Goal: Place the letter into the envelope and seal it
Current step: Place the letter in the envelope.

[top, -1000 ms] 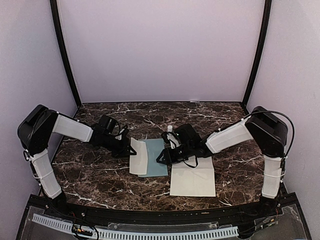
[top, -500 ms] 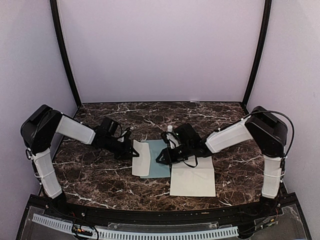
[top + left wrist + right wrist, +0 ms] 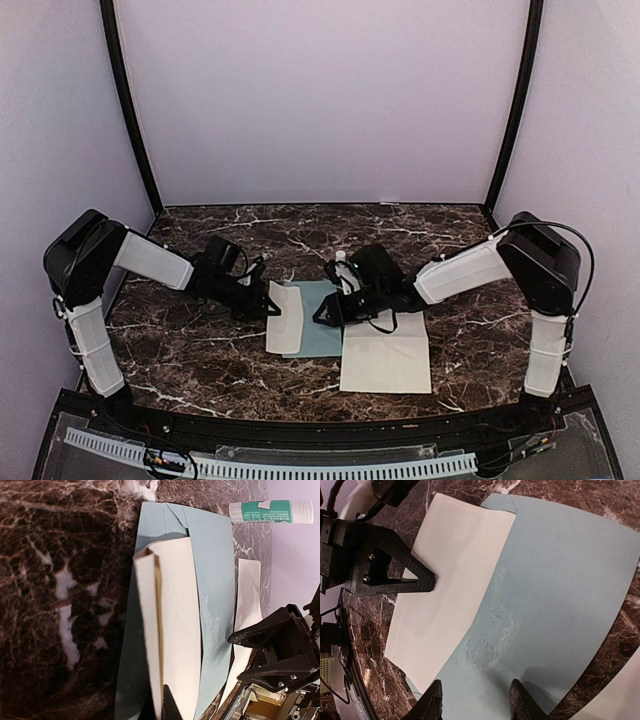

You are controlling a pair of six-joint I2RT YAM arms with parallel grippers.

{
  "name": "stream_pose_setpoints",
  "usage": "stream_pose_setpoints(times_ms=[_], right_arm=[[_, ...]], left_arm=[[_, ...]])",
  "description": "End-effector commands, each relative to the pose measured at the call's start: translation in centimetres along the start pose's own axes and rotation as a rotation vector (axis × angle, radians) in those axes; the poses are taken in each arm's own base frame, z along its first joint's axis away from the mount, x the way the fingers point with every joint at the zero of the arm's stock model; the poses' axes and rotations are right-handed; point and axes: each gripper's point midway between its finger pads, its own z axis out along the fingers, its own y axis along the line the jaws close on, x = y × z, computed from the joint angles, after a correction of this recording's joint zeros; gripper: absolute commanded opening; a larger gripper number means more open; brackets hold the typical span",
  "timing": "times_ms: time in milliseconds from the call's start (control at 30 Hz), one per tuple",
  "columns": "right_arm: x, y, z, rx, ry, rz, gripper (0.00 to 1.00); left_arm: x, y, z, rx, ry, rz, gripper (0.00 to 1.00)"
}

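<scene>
Surface: table [image 3: 190, 350] of dark brown marble with white veining, glossy. Enclosure: plain pale lilac walls [image 3: 320, 100] on three sides, and a black post [image 3: 130, 110] running up each rear corner.

Left side: left hand [image 3: 268, 302] reaches in low over the table, its jaws closed tight on the left edge of the letter [image 3: 283, 320]. The letter is cream paper, folded, with the fold layers visible in the left wrist view. It lies across the left part of the envelope [image 3: 320, 322]; I cannot tell whether any of it is tucked inside.

Centre: the envelope lies flat on the table between the two hands. It is pale blue-grey, oblong, with crease lines at its far end. One rough, crinkled patch sits mid-surface, close to the letter's edge. A white-and-green glue stick [image 3: 270, 511] sits on the table just beyond the envelope's far corner.

Right side: right hand [image 3: 324, 313] is low over the envelope's right part, its jaws partly apart with nothing between them. A larger cream paper sheet [image 3: 385, 365] lies flat just right of the envelope, partly under the right arm.
</scene>
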Motion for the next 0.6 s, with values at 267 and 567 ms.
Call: stream_pose_setpoints(times_ms=[267,567], right_arm=[[-2.7,-0.5,-4.3,0.116,-0.125,0.029,0.58],[-1.8,-1.4,-3.0,0.123,-0.092,0.07,0.62]], left_arm=[[0.0,-0.1,-0.3,-0.02,-0.002,0.024,0.0],[0.0,-0.2,-0.3,-0.016,-0.003,0.029,0.0]])
